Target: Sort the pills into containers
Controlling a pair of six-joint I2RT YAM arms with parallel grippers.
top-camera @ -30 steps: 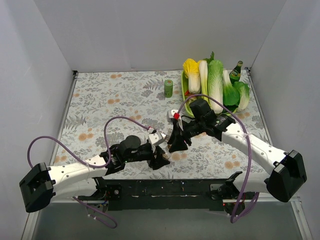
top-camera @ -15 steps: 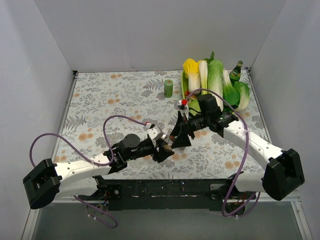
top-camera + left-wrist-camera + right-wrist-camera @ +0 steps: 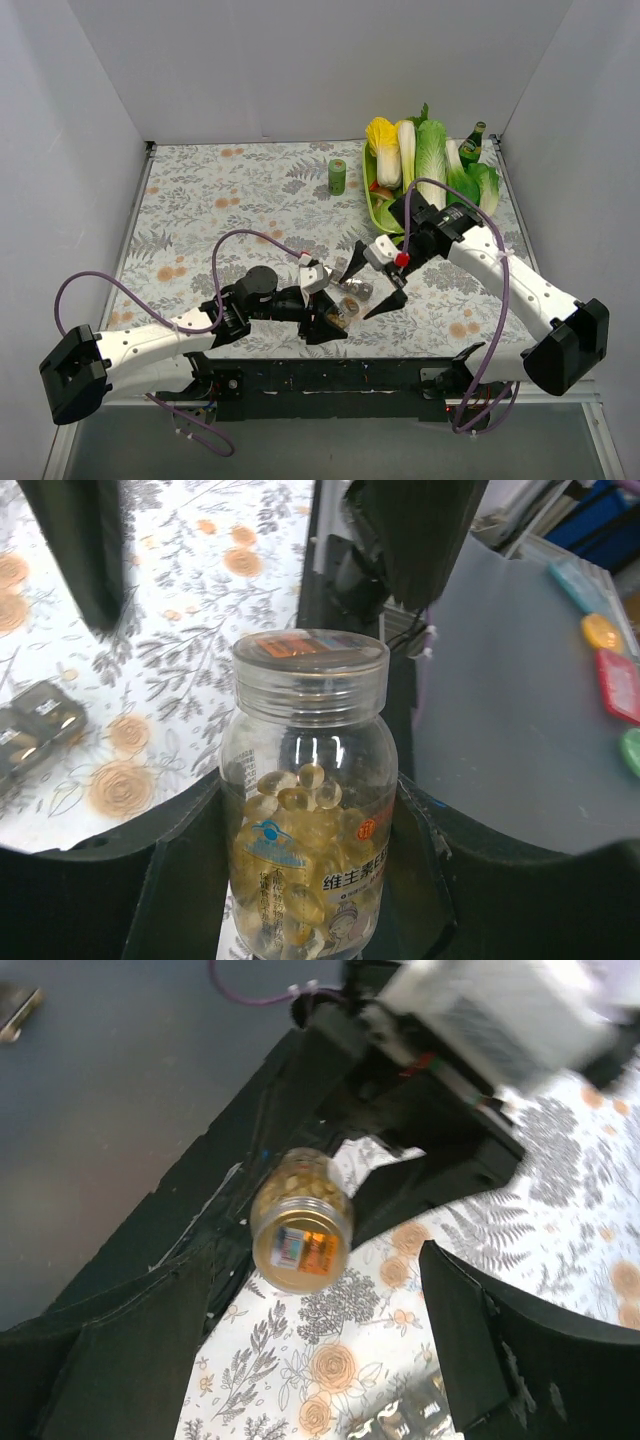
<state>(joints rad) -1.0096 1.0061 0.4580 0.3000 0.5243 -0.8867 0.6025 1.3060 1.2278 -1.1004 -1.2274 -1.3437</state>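
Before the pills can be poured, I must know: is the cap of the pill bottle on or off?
On. The clear cap covers the neck of the pill bottle in the left wrist view.

We get bright, even light up top, only soft shadows. Pill bottle (image 3: 310, 780) catches glare streaks (sharp, though), but our right wrist view's smeared with blur.

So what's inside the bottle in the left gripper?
Yellow translucent capsules fill the bottle most of the way up, under a shut clear cap. The label hides the lower ones, so no count.
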